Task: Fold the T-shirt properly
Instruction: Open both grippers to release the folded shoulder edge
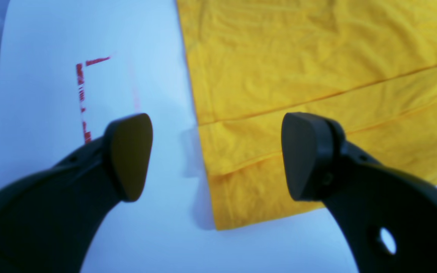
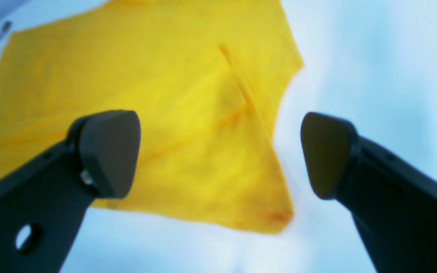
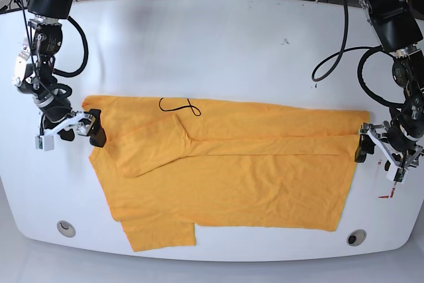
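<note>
Black fingers (image 1: 131,155) fill the lower part of both wrist views, and on each arm they stand wide apart with nothing between them. Under them lies the white tabletop (image 3: 218,44), the largest thing in the scene. On it the T-shirt (image 3: 252,177) is spread flat across the middle; it is orange-yellow and wrinkled, with one long horizontal fold line and a sleeve folded inward. Near its far edge there is a thin black looped squiggle (image 3: 177,105); it cannot be read as any letters. The left gripper (image 3: 363,145) is at the right end of the shirt in the base view, just beside the cloth edge. The right gripper (image 3: 93,128) is at the opposite end, open beside the shoulder corner. Red marks (image 1: 83,94) are on the tabletop near the left gripper; they look like broken lines, and no word is legible there.
</note>
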Motion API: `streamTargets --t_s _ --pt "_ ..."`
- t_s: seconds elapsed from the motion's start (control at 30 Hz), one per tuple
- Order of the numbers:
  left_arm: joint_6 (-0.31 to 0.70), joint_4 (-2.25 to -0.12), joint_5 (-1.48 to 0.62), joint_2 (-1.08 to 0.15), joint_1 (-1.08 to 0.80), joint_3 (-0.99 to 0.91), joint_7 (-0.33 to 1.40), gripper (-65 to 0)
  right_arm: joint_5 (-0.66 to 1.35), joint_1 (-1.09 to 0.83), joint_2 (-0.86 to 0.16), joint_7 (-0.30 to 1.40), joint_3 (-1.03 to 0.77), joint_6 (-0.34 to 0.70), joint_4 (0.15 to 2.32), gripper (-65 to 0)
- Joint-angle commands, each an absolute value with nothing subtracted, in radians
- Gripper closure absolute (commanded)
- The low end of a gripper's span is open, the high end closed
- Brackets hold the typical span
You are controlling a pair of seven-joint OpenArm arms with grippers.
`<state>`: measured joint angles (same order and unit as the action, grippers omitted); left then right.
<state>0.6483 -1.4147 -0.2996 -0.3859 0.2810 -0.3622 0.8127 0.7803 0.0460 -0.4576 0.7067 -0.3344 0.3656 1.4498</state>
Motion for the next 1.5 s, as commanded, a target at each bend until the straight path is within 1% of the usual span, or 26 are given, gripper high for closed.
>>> streamTargets --t_s 0.0,0.17,0.37,0.5,0.57,0.63,0.97,1.1,1.23,1.3,1.47 --pt "0.651 -1.447 -0.321 -0.4 0.301 -0.374 0.785 -50.2 0.759 0.05 -0.481 0.673 -0.343 0.369 1.465 -65.0" --pt "0.651 -1.471 -0.331 -0.38 0.286 -0.368 0.777 -49.6 0.67 0.029 -0.476 0.663 -0.344 0.365 1.498 -64.3" --pt "0.654 -1.526 -0.33 -0.361 0.258 -0.377 0.777 -49.0 0.621 0.011 -0.463 0.668 -0.35 0.382 1.522 -63.9" --pt "0.659 -1.574 -0.328 -0.349 0.238 -0.383 0.774 -46.9 0.598 0.005 -0.452 0.68 -0.358 0.41 1.544 -63.3" --pt "0.655 -1.608 -0.322 -0.335 0.203 -0.394 0.769 -45.6 0.574 0.008 -0.44 0.695 -0.367 0.449 1.564 -62.7" --pt "0.655 -1.618 -0.321 -0.332 0.193 -0.398 0.768 -45.1 0.557 0.005 -0.436 0.698 -0.369 0.46 1.566 -62.6" --pt "0.658 -1.599 -0.319 -0.346 0.142 -0.439 0.768 -43.9 0.495 -0.029 -0.408 0.683 -0.362 0.448 1.529 -62.0" --pt "0.663 -1.597 -0.319 -0.346 0.132 -0.451 0.765 -44.0 0.483 -0.031 -0.398 0.667 -0.364 0.446 1.496 -62.2" --pt "0.659 -1.595 -0.319 -0.346 0.127 -0.466 0.76 -45.4 0.48 -0.029 -0.386 0.65 -0.366 0.448 1.451 -62.6" --pt "0.649 -1.596 -0.318 -0.357 0.143 -0.46 0.754 -47.2 0.498 -0.037 -0.383 0.628 -0.372 0.446 1.41 -62.8" --pt "0.649 -1.6 -0.322 -0.364 0.146 -0.453 0.751 -47.9 0.484 -0.053 -0.374 0.614 -0.378 0.445 1.395 -62.8"
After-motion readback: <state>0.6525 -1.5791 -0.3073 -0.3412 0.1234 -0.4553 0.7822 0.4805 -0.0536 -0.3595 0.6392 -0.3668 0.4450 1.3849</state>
